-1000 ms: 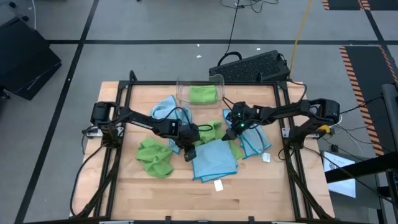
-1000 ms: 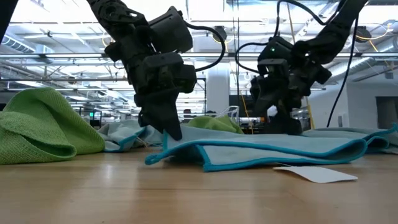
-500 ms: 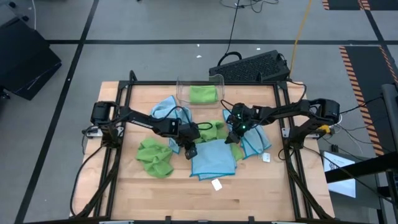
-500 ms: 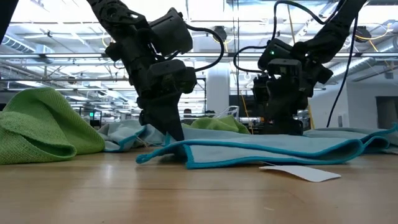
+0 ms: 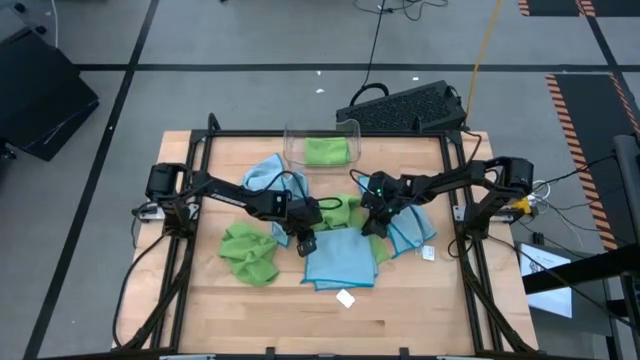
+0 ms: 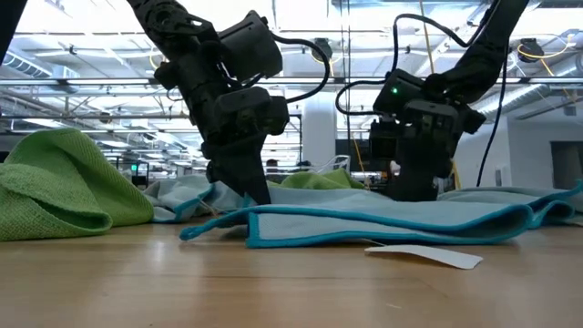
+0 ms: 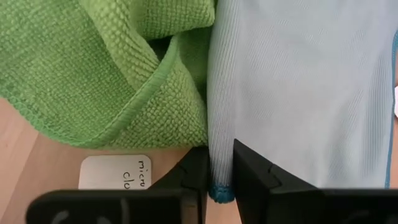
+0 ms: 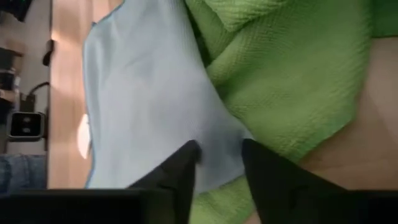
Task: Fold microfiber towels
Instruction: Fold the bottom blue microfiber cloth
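Observation:
A light blue towel (image 5: 340, 258) lies spread at the table's middle, a white tag (image 5: 346, 298) at its near edge. My left gripper (image 5: 303, 240) is shut on its far left corner. My right gripper (image 5: 372, 225) is closing on its far right corner, with blue cloth between the fingers (image 8: 219, 163). A crumpled green towel (image 5: 248, 252) lies to the left. A second green towel (image 5: 345, 208) lies between the grippers, partly under the blue one. My left gripper pinches the blue towel's hemmed corner (image 7: 219, 190) between its two fingers, coming from above at a slant. A narrow ridge of cloth stands in the gap; the towel's other parts lie on the table. My right gripper's fingertips (image 8: 186, 163) rest on the blue towel's far right corner (image 8: 217, 140) from above, slanting. The cloth lies flat in the gap between them, over green cloth.
A clear bin (image 5: 322, 148) holding a green towel stands at the far edge. Another blue towel (image 5: 268, 178) lies far left, and one more (image 5: 410, 230) lies right of my right gripper. The table's near part (image 5: 330, 325) is bare wood.
My right gripper has come down and toward the table's near side, rolling as it went, onto the blue towel's far right corner. The towel's right side has shifted left with it, and its folded left edge and tag have slid left along the table.

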`<state>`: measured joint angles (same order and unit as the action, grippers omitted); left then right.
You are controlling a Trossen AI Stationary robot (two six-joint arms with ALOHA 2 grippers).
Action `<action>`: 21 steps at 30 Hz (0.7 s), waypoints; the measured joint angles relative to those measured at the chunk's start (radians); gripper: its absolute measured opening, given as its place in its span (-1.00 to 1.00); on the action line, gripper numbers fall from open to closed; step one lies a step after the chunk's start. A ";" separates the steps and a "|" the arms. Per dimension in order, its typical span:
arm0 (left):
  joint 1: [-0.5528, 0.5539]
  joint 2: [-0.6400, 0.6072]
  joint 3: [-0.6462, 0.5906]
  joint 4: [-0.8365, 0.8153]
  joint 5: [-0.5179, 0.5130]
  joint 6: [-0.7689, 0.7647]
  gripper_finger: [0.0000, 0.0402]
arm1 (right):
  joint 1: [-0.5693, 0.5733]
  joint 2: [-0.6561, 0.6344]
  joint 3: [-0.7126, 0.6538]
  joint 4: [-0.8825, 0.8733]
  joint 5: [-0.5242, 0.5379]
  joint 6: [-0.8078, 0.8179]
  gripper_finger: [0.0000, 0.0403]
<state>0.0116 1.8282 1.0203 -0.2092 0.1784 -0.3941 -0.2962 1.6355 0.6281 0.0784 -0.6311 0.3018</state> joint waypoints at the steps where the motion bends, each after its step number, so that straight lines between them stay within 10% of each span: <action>1: 0.000 0.000 0.000 -0.001 0.000 -0.003 -0.70 | 0.000 -0.003 0.000 0.000 0.002 -0.003 -0.51; 6: 0.000 0.000 0.001 -0.037 0.002 -0.054 -0.70 | -0.019 -0.040 -0.003 -0.023 0.005 -0.005 -0.95; 21: -0.011 -0.083 0.001 -0.042 0.072 -0.082 -0.94 | -0.013 -0.161 -0.003 -0.060 0.002 0.016 -0.99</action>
<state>0.0008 1.7448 1.0210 -0.2509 0.2507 -0.4757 -0.3097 1.4746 0.6254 0.0181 -0.6289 0.3180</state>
